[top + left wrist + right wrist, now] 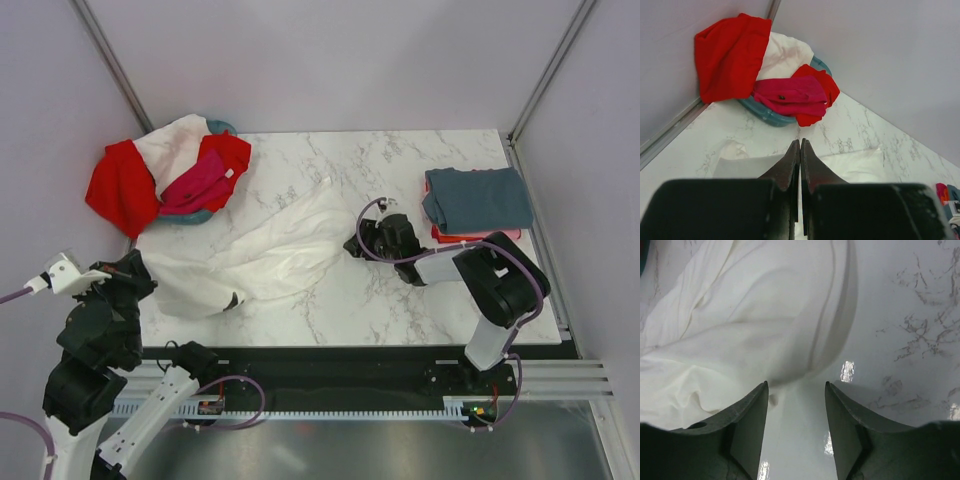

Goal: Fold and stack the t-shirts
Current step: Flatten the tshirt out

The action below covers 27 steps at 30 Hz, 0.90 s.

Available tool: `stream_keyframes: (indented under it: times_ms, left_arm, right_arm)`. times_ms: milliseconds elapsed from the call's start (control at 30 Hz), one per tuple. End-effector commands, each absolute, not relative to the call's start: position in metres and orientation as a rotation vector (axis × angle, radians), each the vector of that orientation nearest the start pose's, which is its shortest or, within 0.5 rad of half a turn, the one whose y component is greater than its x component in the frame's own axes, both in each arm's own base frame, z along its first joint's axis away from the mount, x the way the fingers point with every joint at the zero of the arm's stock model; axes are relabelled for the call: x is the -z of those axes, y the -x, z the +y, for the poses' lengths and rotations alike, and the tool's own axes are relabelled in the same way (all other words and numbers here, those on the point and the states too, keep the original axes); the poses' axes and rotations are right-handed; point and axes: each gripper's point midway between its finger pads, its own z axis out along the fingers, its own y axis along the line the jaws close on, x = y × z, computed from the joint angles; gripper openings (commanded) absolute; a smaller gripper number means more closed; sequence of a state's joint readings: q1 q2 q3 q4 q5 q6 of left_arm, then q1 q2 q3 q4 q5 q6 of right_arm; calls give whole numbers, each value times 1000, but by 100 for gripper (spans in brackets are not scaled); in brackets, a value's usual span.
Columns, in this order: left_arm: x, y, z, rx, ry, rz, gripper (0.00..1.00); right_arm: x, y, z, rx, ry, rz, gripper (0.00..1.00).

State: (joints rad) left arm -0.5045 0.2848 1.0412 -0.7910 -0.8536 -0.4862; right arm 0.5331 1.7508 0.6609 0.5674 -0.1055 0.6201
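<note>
From above, the white shirt (255, 250) lies crumpled and unfolded across the left and middle of the table (420, 300). The red shirt (120, 185) and magenta shirt (195, 185) are heaped over the basket (200, 215) in the far left corner. The grey-blue shirt (478, 197) sits folded on the pink shirt (478, 236) at the far right. The main risk here is a shallow pinch. The right gripper (358, 243) is at the shirt's right edge, so closing there may catch one thin layer or bare table. Any pull would then slip off, or drag the whole bunched cloth instead of spreading it. The left gripper (140, 272) waits high above the near left edge of the table beside the shirt. If only one side is pulled, the creases will probably tighten. In the left wrist view, the left gripper's (800, 145) jaws are pressed fully together with nothing visible between them. The white shirt spreads on the table beyond the tips, and the basket heap lies farther off. In the right wrist view, the right gripper's (795, 385) jaws stand partly apart and hold nothing. A rounded fold of the white shirt ends right at the fingertips, and what shows between the fingers looks like glossy table. I cannot tell whether either tip touches the cloth.
</note>
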Motion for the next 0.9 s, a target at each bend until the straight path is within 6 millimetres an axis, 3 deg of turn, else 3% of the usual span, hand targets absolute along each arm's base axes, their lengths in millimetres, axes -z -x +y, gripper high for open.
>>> stream_keyframes:
  times_ms: [0,100,200,300,333,367,400,467,500,600,667,700,767,867]
  left_arm:
    - [-359,-149,56,68,600,1446,2]
    - [-359,-147,56,75,583,1440,2]
    - [-356,-146,53,90,566,1444,2]
    - [-349,-146,49,108,545,1455,2]
    - [-349,-146,48,112,540,1456,2]
    - [-347,-147,46,119,529,1462,2]
    - [-347,-146,45,125,519,1461,2]
    - [-347,-145,42,138,497,1466,2]
    - [-348,-144,42,141,485,1465,2]
    - [-351,-142,42,145,468,1458,2]
    - [-352,-140,43,143,468,1453,2]
    - [-354,-140,43,144,468,1451,2]
    - [-354,-141,43,144,470,1450,2]
    - [-350,-149,36,143,457,1474,2]
  right_arm:
    - [-37,-364,265,-796,-9,2165,60]
    - [-32,-371,273,-805,6,2189,61]
    - [-30,-376,282,-832,18,2208,53]
    - [-38,-377,283,-839,31,2196,28]
    - [-41,-374,282,-839,40,2195,12]
    - [-43,-370,281,-839,42,2207,6]
    - [-64,-368,281,-859,55,2169,3]
    - [-71,-353,273,-869,43,2173,1]
    - [-91,-344,269,-880,42,2152,1]
    - [-110,-314,250,-861,22,2193,2]
    - [-120,-305,235,-805,-9,2193,2]
    - [-135,-299,222,-769,-32,2182,2]
    - [-163,-304,205,-684,-89,2120,7]
    - [-202,-326,199,-615,-101,2024,15]
